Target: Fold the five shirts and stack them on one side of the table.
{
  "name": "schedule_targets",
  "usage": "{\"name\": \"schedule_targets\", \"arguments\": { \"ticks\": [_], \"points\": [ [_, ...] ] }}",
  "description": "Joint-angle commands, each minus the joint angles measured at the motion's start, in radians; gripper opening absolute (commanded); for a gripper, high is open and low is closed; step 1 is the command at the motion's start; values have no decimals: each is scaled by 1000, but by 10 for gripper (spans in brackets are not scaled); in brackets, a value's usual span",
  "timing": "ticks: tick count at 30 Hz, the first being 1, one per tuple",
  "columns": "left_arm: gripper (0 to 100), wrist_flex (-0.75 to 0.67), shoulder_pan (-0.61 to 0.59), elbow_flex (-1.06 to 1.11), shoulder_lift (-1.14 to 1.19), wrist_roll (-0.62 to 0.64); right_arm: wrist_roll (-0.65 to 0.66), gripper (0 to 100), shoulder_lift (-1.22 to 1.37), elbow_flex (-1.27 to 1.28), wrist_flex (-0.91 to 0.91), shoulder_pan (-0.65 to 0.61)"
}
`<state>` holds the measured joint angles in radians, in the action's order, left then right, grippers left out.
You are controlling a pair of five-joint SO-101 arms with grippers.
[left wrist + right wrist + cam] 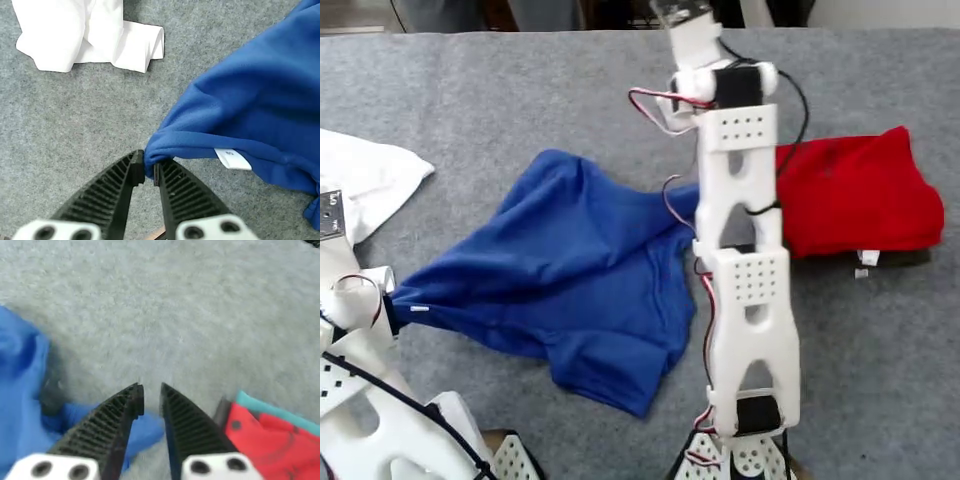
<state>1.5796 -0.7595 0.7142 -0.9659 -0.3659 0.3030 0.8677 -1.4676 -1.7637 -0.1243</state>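
Grey table [520,100]: left gripper [149,170] pinches blue shirt [580,280] hem; right gripper [151,395] slightly parted, empty, near far edge.

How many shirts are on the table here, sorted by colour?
blue shirt: 1
white shirt: 1
red shirt: 1
teal edge beside the red, likely a shirt: 1
dark edge under the red, likely a shirt: 1
Total: 5, two of them judged from edges alone.
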Motion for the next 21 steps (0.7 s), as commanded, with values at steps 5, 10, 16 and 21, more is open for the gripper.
{"name": "schedule_targets", "arguments": {
  "ticks": [5,10,16,21],
  "points": [
    [30,-14,8,-2,-15,-6,11,56,-564,665,-3,-37],
    [30,-14,10,-2,-15,-6,12,56,-860,1202,6,-86],
    [30,-14,10,-2,-15,-8,12,54,-1147,1609,6,-123],
    [30,-15,10,-2,-15,-8,-29,57,-1305,1893,-2,-276]
  ]
}}
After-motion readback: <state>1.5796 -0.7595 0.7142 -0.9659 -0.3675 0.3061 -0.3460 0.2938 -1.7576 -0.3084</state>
